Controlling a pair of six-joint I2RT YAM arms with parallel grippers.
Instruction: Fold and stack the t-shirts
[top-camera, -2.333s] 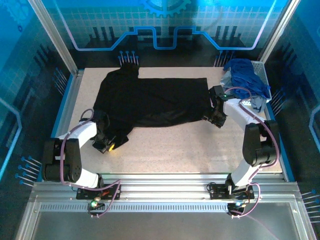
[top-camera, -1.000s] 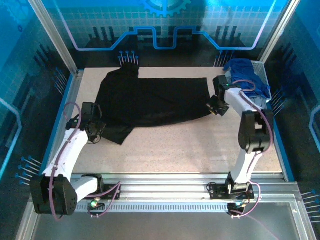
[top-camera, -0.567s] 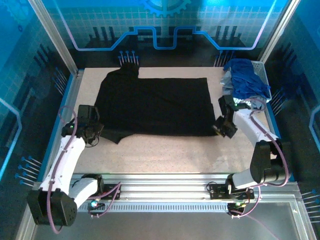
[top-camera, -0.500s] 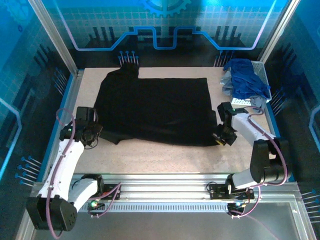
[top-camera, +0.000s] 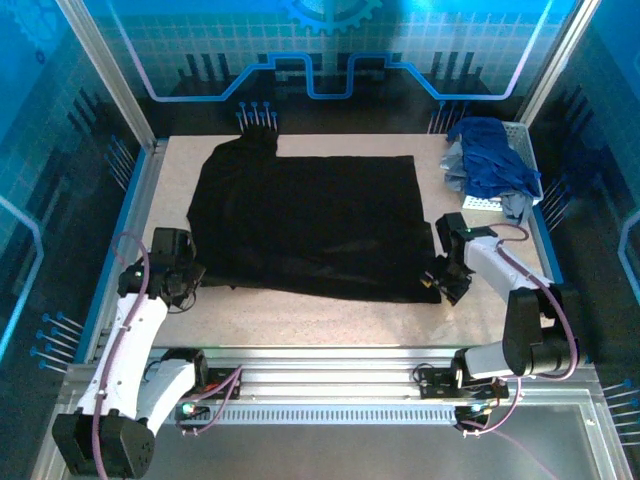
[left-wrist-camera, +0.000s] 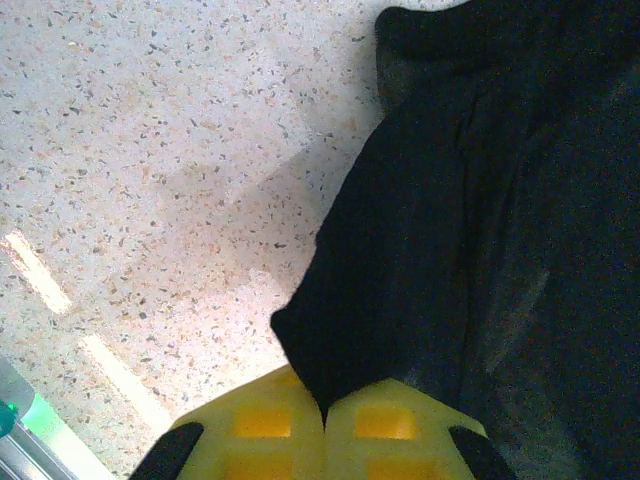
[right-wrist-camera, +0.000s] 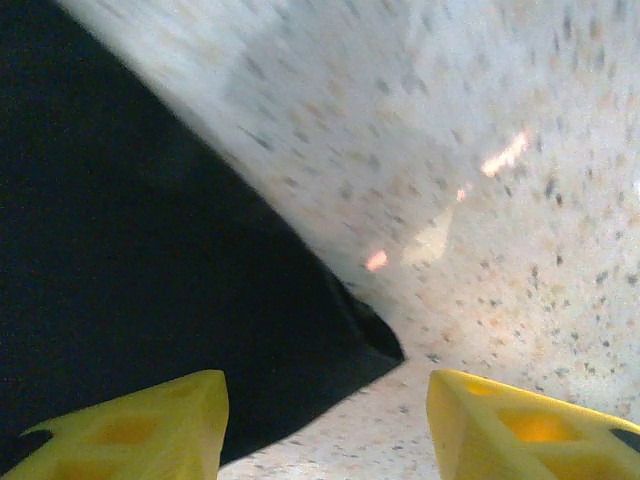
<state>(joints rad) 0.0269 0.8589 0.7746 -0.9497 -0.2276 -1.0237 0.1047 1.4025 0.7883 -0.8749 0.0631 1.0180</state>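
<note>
Speckled beige tabletop (top-camera: 330, 315), blue-lit enclosure walls around it: large black cloth t-shirt (top-camera: 310, 220) lies spread flat over the far and middle part. Left gripper (left-wrist-camera: 323, 415) sits at its near-left corner, yellow pads pressed together with a tuck of the black hem pinched between them; right gripper (right-wrist-camera: 325, 385) is low at the near-right corner, yellow fingers spread wide, the corner's tip lying on the tabletop in the gap. White plastic mesh basket (top-camera: 520, 135) at the far right edge holds a crumpled royal blue t-shirt (top-camera: 495, 160) and a pale grey-blue t-shirt (top-camera: 515, 205), apart from both grippers.
</note>
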